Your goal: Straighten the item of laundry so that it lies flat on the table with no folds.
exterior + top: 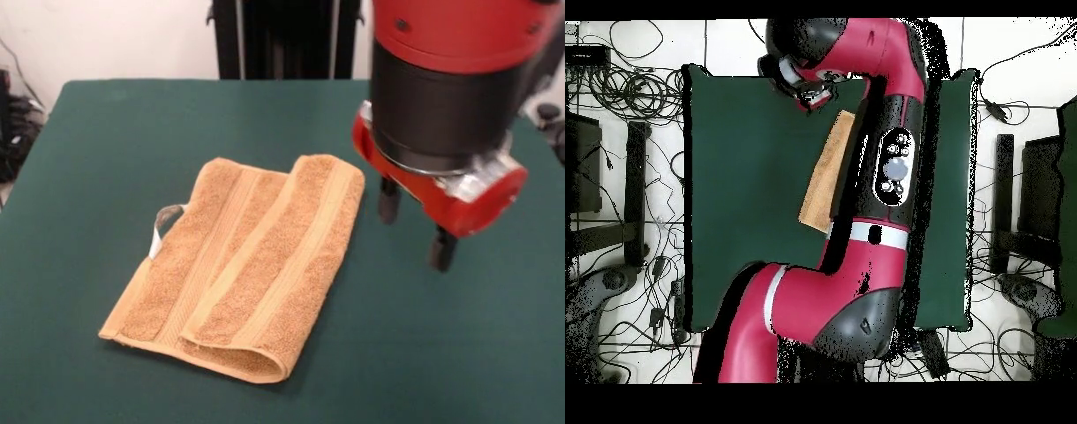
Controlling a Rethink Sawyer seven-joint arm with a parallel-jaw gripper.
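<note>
The orange-tan towel [247, 265] lies on the green table [124, 132], folded over on itself. Its right part is doubled over the left part, with a rolled fold at the near corner. Woven bands run along its length. A small white label [164, 226] sticks out at its left edge. My gripper [415, 225] hangs just right of the towel's near right corner, open and empty, its two black fingers [388, 200] apart and well above the cloth. In the overhead view the arm covers most of the towel [827, 170]; the gripper [811, 96] is at its far end.
The table [745, 200] reaches far beyond the towel on all sides. The robot's pedestal [282, 35] stands at the far edge. Cables and stands [625, 180] lie on the floor around the table.
</note>
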